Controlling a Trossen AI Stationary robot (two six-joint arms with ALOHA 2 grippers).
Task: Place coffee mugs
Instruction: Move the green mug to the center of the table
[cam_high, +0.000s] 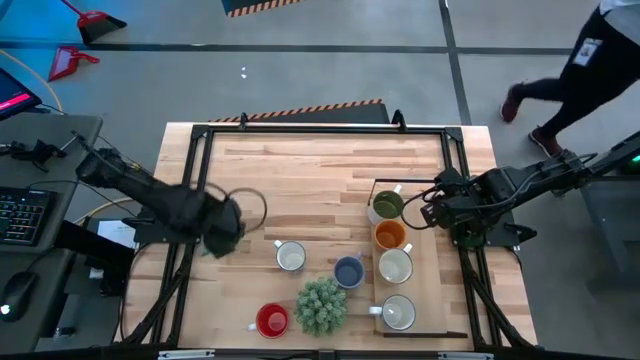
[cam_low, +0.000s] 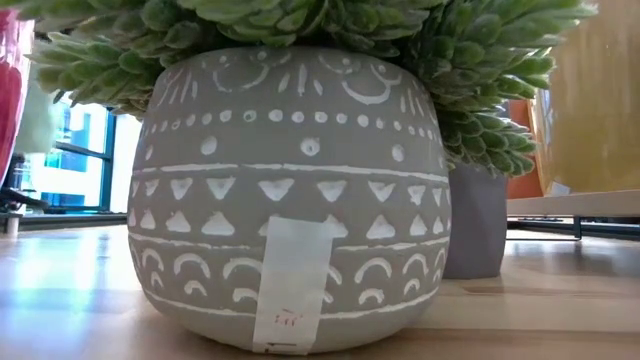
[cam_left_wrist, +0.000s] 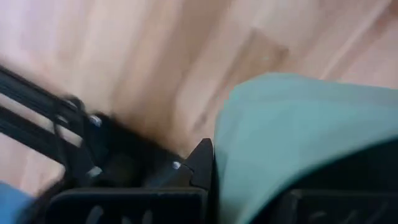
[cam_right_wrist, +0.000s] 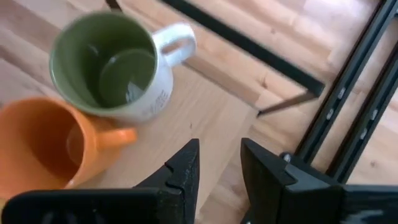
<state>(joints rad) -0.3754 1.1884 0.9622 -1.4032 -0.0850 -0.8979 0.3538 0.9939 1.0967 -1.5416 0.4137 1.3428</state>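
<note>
Saw the left gripper (cam_high: 228, 228) at the left centre of the high view, over the table (cam_high: 300, 170), blurred. Found it closed tight on a thin teal-green thing, likely a cloth, which filled the right half of the left wrist view beside one dark finger (cam_left_wrist: 202, 158). Could not make out which part of the thing was pinched.

Saw the right gripper (cam_high: 440, 212) at the right centre of the high view, just right of the olive green mug (cam_high: 387, 205), with its fingers (cam_right_wrist: 183, 165) apart and nothing between them.

Counted four mugs in a column on the tray (cam_high: 425, 290) at the right: the olive green mug at the top, then the orange mug (cam_high: 390, 235) just below it, then two white mugs (cam_high: 395, 265) (cam_high: 398, 312).

Found three more on bare wood at the lower centre: a white mug (cam_high: 290, 257), the blue-grey mug (cam_high: 348, 270) and the red mug (cam_high: 272, 320), around the spiky plant (cam_high: 321, 305). Noted its patterned grey pot (cam_low: 290, 190) filling the low view.

Saw a person (cam_high: 570, 80) at the upper right, off the table.
</note>
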